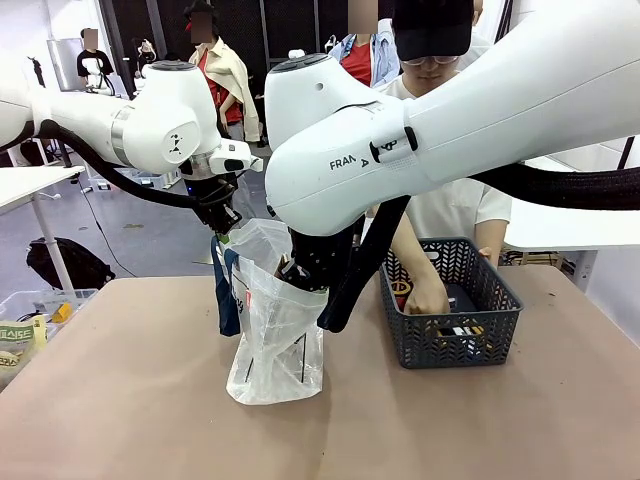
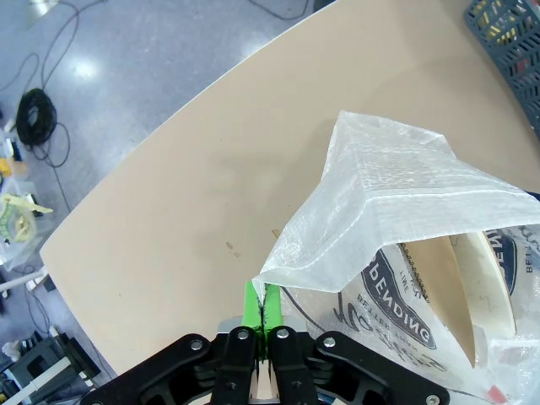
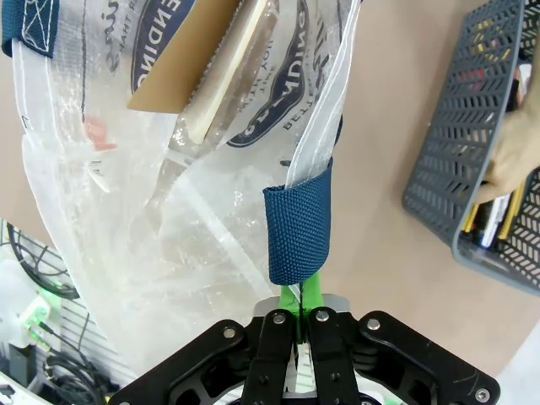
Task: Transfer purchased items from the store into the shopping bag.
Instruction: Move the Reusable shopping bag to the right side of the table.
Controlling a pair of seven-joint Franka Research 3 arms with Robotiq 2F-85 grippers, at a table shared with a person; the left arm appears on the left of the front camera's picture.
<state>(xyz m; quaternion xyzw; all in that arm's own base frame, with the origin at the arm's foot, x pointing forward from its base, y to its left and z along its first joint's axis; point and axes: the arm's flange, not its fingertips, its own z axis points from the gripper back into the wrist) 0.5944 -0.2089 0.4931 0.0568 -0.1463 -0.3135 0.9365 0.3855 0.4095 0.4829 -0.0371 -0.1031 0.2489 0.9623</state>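
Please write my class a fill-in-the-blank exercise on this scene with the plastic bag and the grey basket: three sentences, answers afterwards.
1. The left pincer and the right pincer are each ____ on the rim of the shopping bag.
2. The person's hand reaches into the dark grey ____.
3. The strap just beyond the right pincer is coloured ____.

Missing words: shut; basket; navy.

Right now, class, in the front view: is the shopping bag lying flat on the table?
No, the shopping bag stands upright on the table, its top pinched by the left tool and the right tool.
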